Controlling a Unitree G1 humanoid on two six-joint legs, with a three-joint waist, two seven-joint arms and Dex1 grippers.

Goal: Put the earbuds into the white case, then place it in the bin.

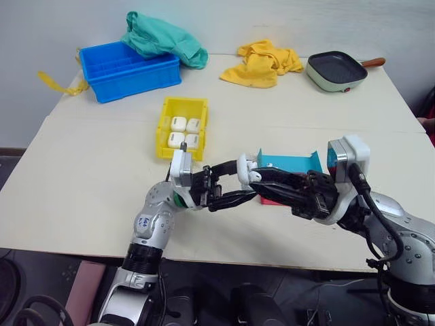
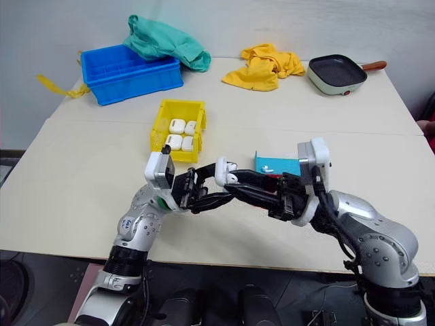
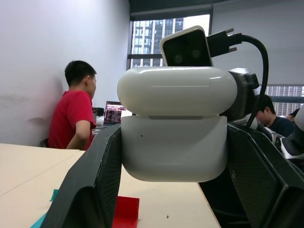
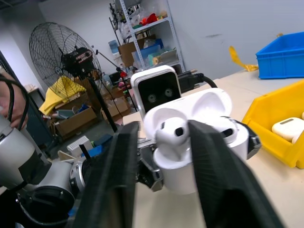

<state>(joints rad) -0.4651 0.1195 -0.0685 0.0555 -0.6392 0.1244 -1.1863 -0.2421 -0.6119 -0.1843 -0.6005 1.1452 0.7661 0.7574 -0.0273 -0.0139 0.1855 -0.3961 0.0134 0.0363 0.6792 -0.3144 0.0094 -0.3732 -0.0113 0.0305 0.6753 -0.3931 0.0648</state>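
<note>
1. Left hand (image 1: 228,187): its two black textured fingers are clamping the small glossy white rounded-square plastic case (image 3: 173,122) by its lower body, above the pale matte bench (image 1: 88,176).
2. The case's hinged lid is standing open in the right wrist view, smooth domed shell tilted back; from the left wrist side the lid's rounded back is sitting over the body with a thin seam between them.
3. Right hand (image 4: 164,142): its flat black fingers are sitting either side of a tiny glossy white plastic earbud (image 4: 172,135) at the case's open mouth. Fingers are parted; I cannot tell whether they are gripping the bud or just bracketing it.
4. The earbud's rounded head is facing the camera, dark grille spot visible, resting in or at the case's cavity.
5. Small bright yellow rectangular plastic bin (image 1: 165,122), low walls and a rim, is sitting on the bench beyond the hands, well apart from them. Four more glossy white cases (image 1: 185,132) are lying inside it in a two-by-two block.
6. Teal-and-red plastic tray (image 2: 277,164) is lying just behind the right hand's fingers, with another white earbud (image 2: 268,163) on it.
7. Far edge of the bench: ribbed blue plastic crate (image 1: 129,68), crumpled green cloth (image 1: 163,37), crumpled yellow cloth (image 1: 265,61), square pale-green pan with dark ridged inside (image 1: 336,70).
</note>
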